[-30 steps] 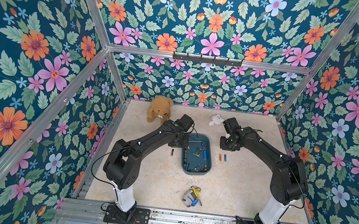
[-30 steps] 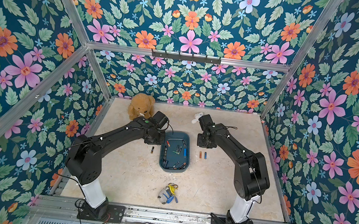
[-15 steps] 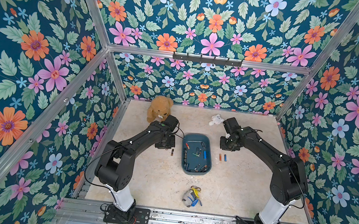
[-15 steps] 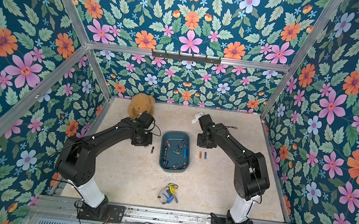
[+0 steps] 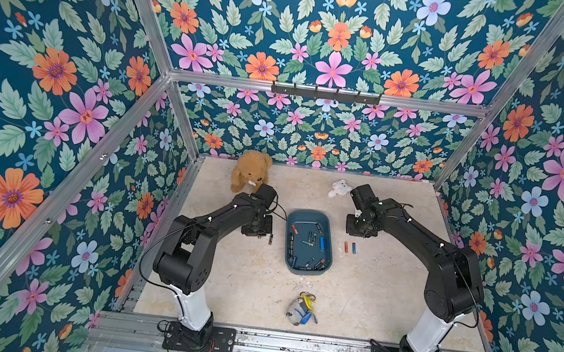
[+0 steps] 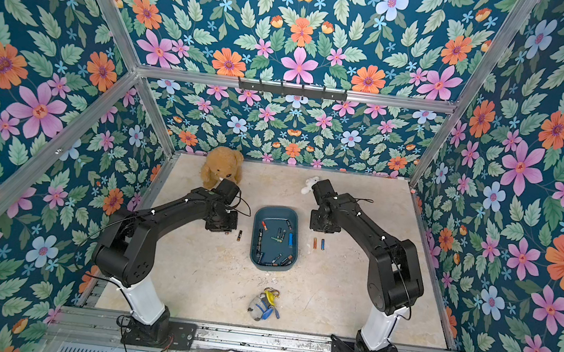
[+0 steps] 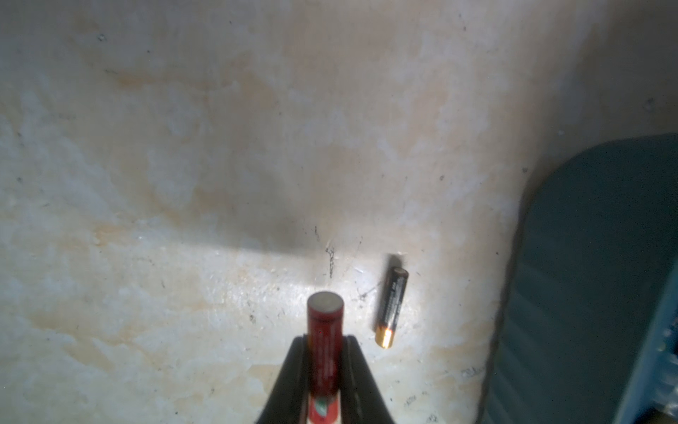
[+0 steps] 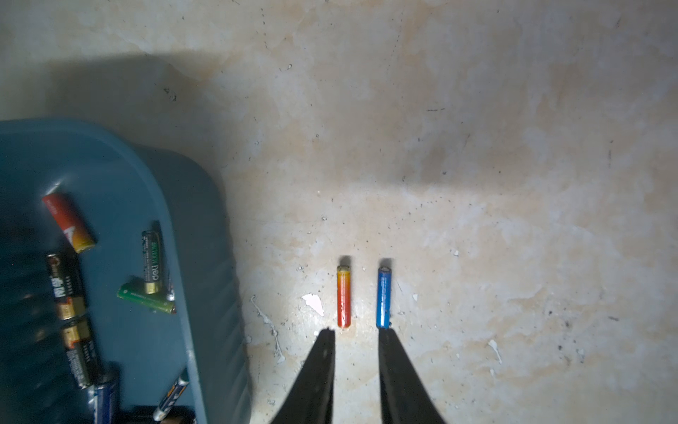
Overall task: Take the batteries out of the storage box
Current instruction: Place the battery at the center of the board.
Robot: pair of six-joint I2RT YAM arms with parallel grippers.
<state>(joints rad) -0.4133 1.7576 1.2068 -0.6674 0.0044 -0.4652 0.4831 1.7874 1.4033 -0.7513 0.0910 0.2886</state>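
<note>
The teal storage box sits mid-table with several batteries inside, mostly black, plus a red one and a green one. My left gripper is shut on a red battery, low over the bare table left of the box. A black battery lies beside it. My right gripper stands open and empty to the right of the box, its tips just short of an orange battery and a blue battery lying side by side.
A brown teddy bear sits at the back left, close behind the left wrist. A small white plush lies at the back near the right wrist. A grey toy with blue and yellow parts lies near the front. Floral walls enclose the table.
My left arm has swung left from the box's far left corner out over the table beside the black battery. The right arm has not moved.
</note>
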